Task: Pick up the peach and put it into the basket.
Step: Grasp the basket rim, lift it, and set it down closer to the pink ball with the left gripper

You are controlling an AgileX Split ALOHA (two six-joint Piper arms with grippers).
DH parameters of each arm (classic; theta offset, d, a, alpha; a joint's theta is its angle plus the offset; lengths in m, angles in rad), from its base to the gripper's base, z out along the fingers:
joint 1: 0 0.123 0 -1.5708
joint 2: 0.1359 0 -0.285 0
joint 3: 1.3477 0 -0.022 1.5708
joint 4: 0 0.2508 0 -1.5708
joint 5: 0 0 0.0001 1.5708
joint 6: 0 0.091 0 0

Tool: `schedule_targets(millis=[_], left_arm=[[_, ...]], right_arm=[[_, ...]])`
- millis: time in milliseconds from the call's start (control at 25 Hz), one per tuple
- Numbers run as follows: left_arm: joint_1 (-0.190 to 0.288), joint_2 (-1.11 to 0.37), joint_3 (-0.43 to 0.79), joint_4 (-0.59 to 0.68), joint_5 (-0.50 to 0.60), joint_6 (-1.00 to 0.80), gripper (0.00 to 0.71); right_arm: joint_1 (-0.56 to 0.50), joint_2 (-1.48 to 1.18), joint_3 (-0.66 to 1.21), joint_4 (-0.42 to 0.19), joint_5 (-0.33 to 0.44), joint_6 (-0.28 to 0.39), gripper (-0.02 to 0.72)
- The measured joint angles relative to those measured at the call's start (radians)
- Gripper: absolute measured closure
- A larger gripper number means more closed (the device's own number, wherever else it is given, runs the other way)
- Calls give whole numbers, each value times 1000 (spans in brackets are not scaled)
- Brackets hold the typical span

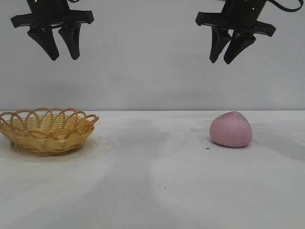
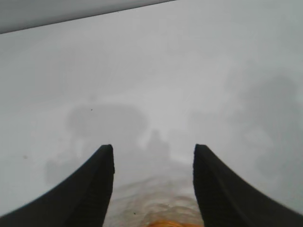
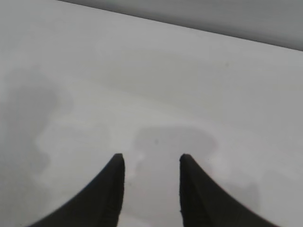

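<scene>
The dusty-pink peach (image 1: 231, 130) rests on the white table at the right. The yellow wicker basket (image 1: 46, 129) with its looped rim stands at the left and holds nothing. High above the peach hangs my right gripper (image 1: 221, 60), open with nothing between its fingers; the right wrist view shows my right gripper (image 3: 152, 157) over bare table. My left gripper (image 1: 64, 57) hangs open high above the basket. In the left wrist view a sliver of the basket (image 2: 165, 222) shows below my left gripper (image 2: 154, 147).
The white table (image 1: 152, 181) stretches between basket and peach, with a plain grey wall behind. Faint shadows of the arms lie on the table surface.
</scene>
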Motion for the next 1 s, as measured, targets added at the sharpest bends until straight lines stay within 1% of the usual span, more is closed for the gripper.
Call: schedule_targets(millis=[360, 560, 760, 880, 1000], left_arm=[[0, 0, 0, 6, 16, 10, 381], [2, 14, -2, 28, 150, 152, 381], [26, 65, -4, 34, 312, 243, 381], [34, 103, -4, 41, 364, 272, 381], [36, 133, -4, 51, 372, 286, 381]], right_arm=[[0, 0, 0, 0, 5, 0, 427], [0, 0, 0, 0, 15, 0, 427], [0, 0, 0, 0, 23, 0, 427], [0, 0, 0, 0, 27, 0, 427], [0, 0, 0, 0, 33, 0, 427]])
